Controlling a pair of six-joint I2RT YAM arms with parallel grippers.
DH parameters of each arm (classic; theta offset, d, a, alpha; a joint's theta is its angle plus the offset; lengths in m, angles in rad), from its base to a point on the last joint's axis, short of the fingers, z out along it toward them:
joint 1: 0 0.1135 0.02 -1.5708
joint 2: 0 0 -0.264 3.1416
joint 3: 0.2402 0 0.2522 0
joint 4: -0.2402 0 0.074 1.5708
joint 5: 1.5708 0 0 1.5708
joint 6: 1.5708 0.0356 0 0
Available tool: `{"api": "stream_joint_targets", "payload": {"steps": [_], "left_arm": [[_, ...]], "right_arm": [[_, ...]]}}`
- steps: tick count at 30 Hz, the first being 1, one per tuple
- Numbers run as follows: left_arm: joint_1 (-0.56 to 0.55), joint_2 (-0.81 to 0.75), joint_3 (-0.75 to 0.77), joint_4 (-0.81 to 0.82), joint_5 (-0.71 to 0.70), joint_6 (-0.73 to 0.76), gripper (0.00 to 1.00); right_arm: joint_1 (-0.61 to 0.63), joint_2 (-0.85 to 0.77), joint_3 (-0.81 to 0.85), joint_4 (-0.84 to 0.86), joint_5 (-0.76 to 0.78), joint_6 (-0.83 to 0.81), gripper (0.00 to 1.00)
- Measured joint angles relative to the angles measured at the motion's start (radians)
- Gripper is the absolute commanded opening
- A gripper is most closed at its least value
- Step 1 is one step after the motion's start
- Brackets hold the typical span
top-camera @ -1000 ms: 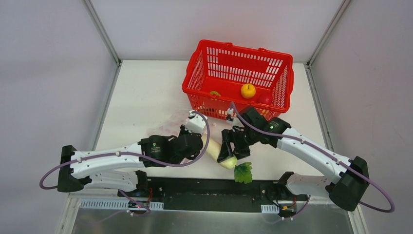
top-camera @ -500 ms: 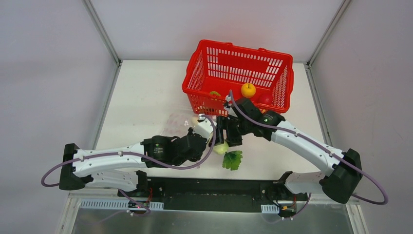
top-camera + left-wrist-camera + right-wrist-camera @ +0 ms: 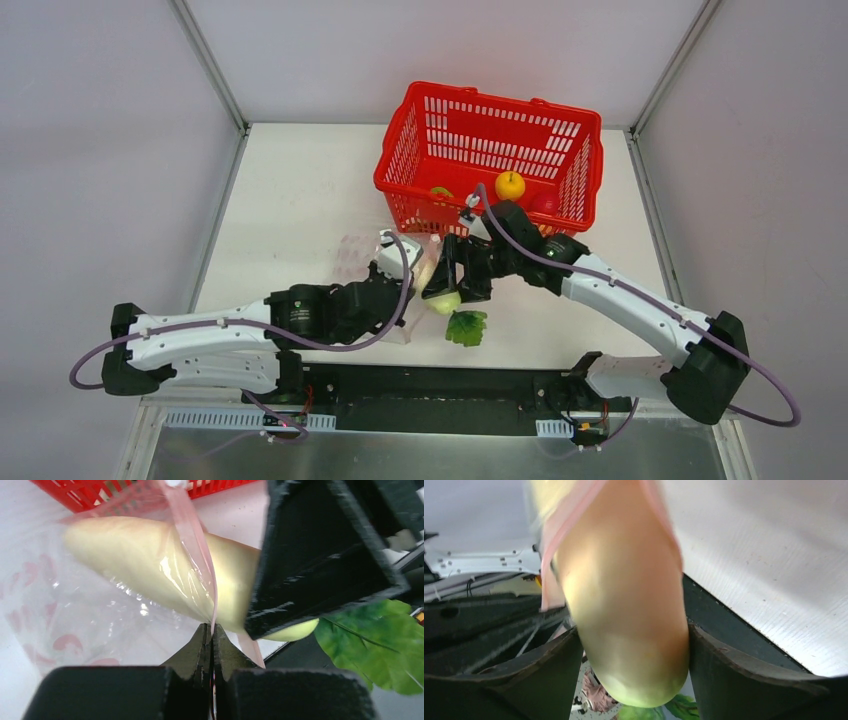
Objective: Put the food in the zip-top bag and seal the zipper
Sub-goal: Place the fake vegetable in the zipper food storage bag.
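L fingers [image 3: 199, 652] clamp zipper [image 3: 192, 545]; R fingers [image 3: 549, 680] grip radish [image 3: 624, 605]. Push it deeper into bag [image 3: 75, 610], holding mouth open.

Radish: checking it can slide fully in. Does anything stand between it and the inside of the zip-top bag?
Nothing visible does. The radish is partway past the zipper into the zip-top bag; the left gripper pinches the mouth edge, the right gripper holds its thick end.

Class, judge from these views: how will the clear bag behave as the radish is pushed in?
Probably floppy: the bag crinkles and drapes over the radish. Likely to slide or collapse if pushed unheld, so the left gripper pinching its mouth edge seems needed. It looks light, a thin film.
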Motion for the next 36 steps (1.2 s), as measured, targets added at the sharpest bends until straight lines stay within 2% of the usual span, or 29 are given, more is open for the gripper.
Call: {"api": "stream_joint_targets", "payload": {"steps": [6, 14, 26, 28, 32, 36], "left_arm": [[-0.005, -0.084, -0.053, 0.008, -0.034, -0.036, 0.00], [-0.005, -0.064, -0.060, 0.014, -0.043, -0.039, 0.00], [-0.005, -0.049, -0.060, 0.014, -0.079, -0.077, 0.00], [-0.005, -0.049, -0.060, 0.014, -0.080, -0.082, 0.00], [-0.005, -0.049, -0.060, 0.014, -0.087, -0.090, 0.00], [-0.005, -0.049, -0.060, 0.014, -0.096, -0.100, 0.00]], "right_arm": [[0.000, -0.058, -0.032, 0.005, -0.097, -0.031, 0.83], [0.000, -0.070, -0.061, 0.020, -0.206, -0.040, 0.84], [0.037, -0.115, -0.167, -0.023, -0.121, -0.042, 0.85], [0.045, -0.133, -0.201, -0.001, -0.093, -0.021, 0.85], [0.077, -0.149, -0.262, 0.097, -0.069, 0.040, 0.78], [0.098, -0.148, -0.283, 0.196, -0.067, 0.095, 0.80]]}}
